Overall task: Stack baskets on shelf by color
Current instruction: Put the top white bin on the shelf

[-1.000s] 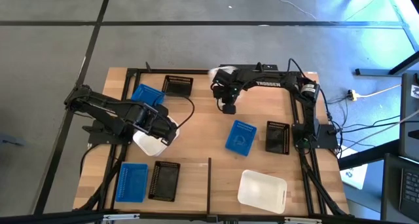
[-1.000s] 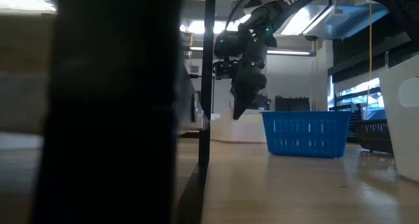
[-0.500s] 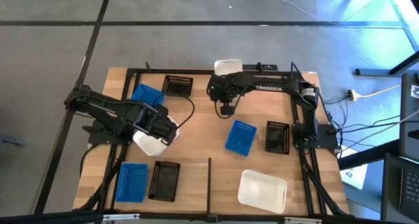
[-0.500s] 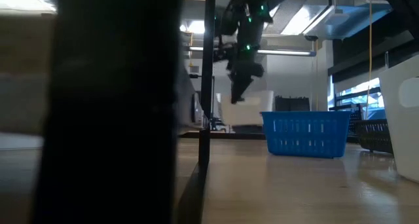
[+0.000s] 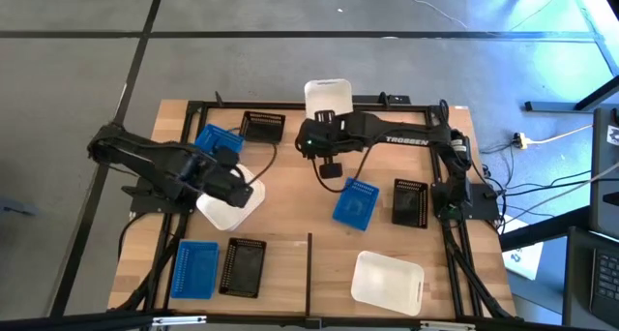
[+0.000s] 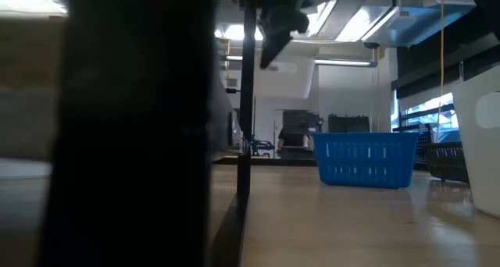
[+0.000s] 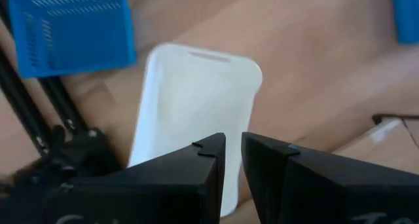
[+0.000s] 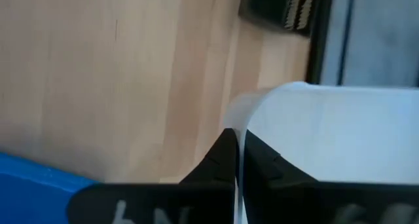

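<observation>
My right gripper [image 5: 323,118] is high over the far rail of the shelf [image 5: 290,225], shut on a white basket [image 5: 327,97]. My left gripper [image 5: 230,186] stands at the shelf's left, open a little and empty above another white basket [image 5: 232,209]. A third white basket [image 5: 387,278] sits near the front right. Blue baskets [image 5: 218,140] [image 5: 355,202] [image 5: 195,269] and black baskets [image 5: 261,127] [image 5: 410,202] [image 5: 244,267] rest on the board. In the low view my right gripper [image 6: 269,52] is near the top edge. My left gripper holds nothing between its two fingers, high above the white basket and slanting down. The basket rests on the board, well below the fingers. My right gripper pinches the thin wall of its white basket at the rim [image 8: 241,140] between its two shut fingers. The fingers slant down toward the table's left. The basket [image 8: 327,132] is lifted clear and sticks out toward the far edge.
Thin black rails [image 5: 309,273] edge and cross the board. A dark upright [image 6: 141,126] blocks the low view's left half. Bare board lies in the middle [image 5: 290,186]. Cables [image 5: 542,186] run off to the right.
My right gripper has risen and swung toward the table's left, turning as it went. Its white basket, which stood at the far edge, is now lifted clear and high. My left gripper has shifted a little above the white basket.
</observation>
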`<state>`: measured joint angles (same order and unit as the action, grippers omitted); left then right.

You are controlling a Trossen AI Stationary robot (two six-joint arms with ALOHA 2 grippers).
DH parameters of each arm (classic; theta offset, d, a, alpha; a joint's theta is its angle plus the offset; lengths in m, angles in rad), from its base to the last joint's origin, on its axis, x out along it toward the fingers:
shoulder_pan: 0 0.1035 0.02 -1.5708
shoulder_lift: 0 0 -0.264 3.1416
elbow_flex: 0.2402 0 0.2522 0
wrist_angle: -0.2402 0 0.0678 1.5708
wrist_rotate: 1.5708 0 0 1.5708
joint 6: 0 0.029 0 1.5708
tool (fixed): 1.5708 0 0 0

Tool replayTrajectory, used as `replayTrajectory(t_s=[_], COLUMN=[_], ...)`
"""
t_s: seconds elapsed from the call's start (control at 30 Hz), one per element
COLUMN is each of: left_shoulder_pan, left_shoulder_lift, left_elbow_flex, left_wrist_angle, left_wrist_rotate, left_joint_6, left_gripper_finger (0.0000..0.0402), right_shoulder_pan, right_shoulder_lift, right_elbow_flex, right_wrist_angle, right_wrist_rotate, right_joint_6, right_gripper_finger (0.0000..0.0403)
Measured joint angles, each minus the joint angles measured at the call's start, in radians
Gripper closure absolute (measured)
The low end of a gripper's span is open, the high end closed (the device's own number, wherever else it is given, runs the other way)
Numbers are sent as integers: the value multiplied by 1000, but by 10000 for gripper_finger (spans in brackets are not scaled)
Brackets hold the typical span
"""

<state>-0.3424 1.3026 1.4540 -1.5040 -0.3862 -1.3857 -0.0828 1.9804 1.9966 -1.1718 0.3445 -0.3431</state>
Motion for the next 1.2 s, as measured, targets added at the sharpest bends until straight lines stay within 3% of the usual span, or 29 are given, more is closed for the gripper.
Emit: replayTrajectory(t_s=[0.2, 0.4, 0.67, 0.97, 1.2], left_shoulder_pan=[-27, -27, -27, -26, -27], left_shoulder_lift=[-71, -113, -148, -198, -261], left_elbow_flex=[0, 0, 0, 0, 0], left_wrist_angle=[2, -6, -62, -68, -67], left_wrist_rotate=[-170, -261, -281, -277, -277], left_joint_6=[-3, 5, 25, 161, 197], left_gripper_finger=[360, 360, 360, 360, 360], right_shoulder_pan=[85, 184, 292, 386, 443], right_shoulder_lift=[0, 0, 0, -1, 15], right_elbow_flex=[48, 80, 202, 236, 236], right_wrist_angle=[-14, -6, 85, 360, 434], right_wrist_rotate=[66, 141, 126, -24, -125], right_joint_6=[23, 48, 348, 517, 625], right_gripper_finger=[403, 403, 403, 403, 403])
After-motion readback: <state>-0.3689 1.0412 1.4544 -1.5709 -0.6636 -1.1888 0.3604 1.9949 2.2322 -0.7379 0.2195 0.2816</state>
